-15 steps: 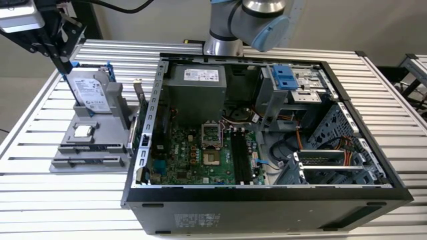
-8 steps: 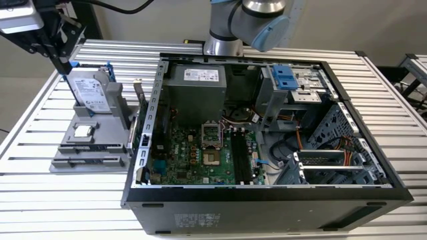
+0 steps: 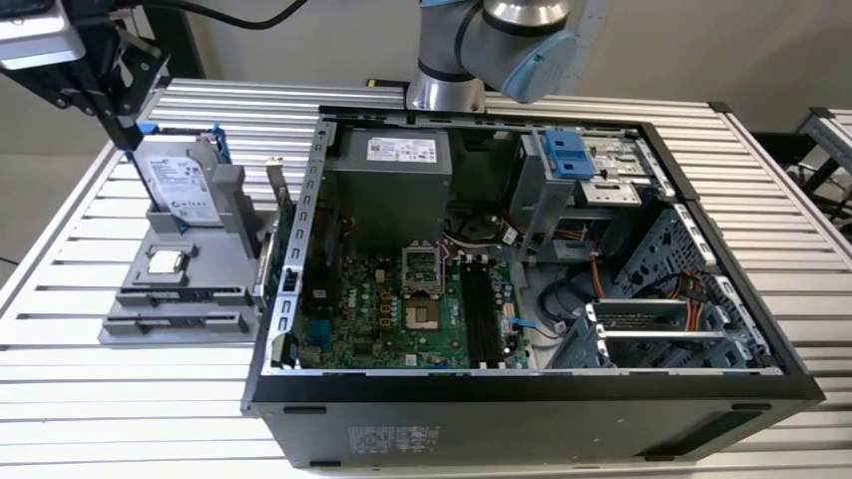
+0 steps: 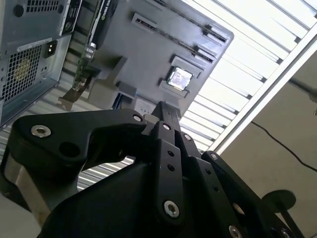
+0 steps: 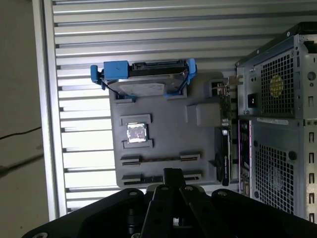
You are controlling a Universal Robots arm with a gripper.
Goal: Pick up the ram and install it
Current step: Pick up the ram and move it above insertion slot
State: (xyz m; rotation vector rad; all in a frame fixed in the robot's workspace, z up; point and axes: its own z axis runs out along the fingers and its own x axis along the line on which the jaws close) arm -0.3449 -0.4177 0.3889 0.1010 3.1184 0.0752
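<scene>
Grey moulded holder (image 3: 213,289) on slatted aluminium table (image 3: 80,399), at the exterior view's left, just beside open computer case (image 3: 533,389). Seated in holder: hard drive in blue frame (image 3: 180,180) and square processor chip (image 3: 166,261), both in place.

Ram (image 5: 143,177): read, with some doubt, as the thin dark line standing on edge in the holder slot closest to the fingertips in the first wrist view. Too slim to confirm in the exterior view.

Gripper (image 3: 130,130) high in the upper left of the exterior view, above the holder's hard-drive end, touching nothing. Fingers (image 5: 171,173) pressed together into one tip in both wrist views, nothing seen clamped between them.

Motherboard (image 3: 386,319) at lower centre of the exterior view. Long black memory slots (image 3: 480,314) just right of the processor socket, apparently unfilled, though hard to be sure.

Judgement on progress: very start of the job. Ram not yet grasped, not yet lifted, not yet carried to the case, not yet pressed home. Whole of pick and install left to do.
</scene>
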